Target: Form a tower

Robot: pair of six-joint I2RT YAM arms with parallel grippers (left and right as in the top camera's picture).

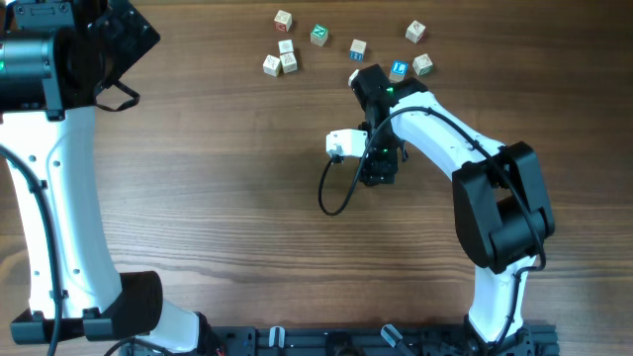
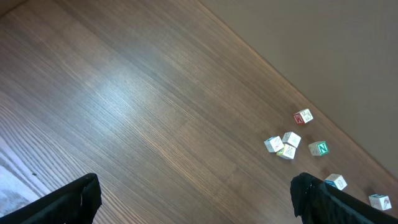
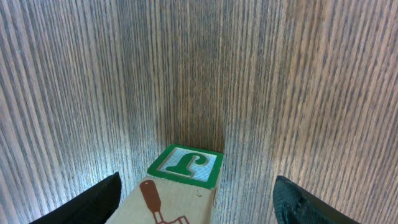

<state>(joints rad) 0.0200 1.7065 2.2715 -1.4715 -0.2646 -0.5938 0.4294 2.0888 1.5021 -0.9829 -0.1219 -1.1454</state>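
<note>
**Item:** small wooden letter cube.

**Location:** on the table [image 1: 198,178], right of centre, directly under the right gripper [image 3: 198,182]. The arm hides it in the overhead view. The right wrist view shows a green-bordered letter face and, nearer the lens, a pale face with a brown print.

**Handling (judged):** light, rigid, hard-edged wood. The smooth printed faces are likely to slide on one another. The cubes are not fragile, but a narrow stack would topple at a sideways nudge. Best hold is on two opposite flat sides of one cube, square-on, with the approach and the release made vertically.

**Right gripper:** fingers spread to either side of the cube, pinching nothing; bare table shows between the cube and one finger.

**Left gripper** [image 2: 196,183]: fingers wide apart and empty, at the far left, well apart from the cube.

**Stock:** loose cubes [image 1: 318,35] scattered along the far side, with red, green and blue prints. The nearest lie close to the right arm.

**Surface:** dark wood-grain top, flat, faintly glossy, a level seat.

**Room:** open grain on every visible side of the cube. A beige surround [image 2: 323,50] lies past the far edge.
</note>
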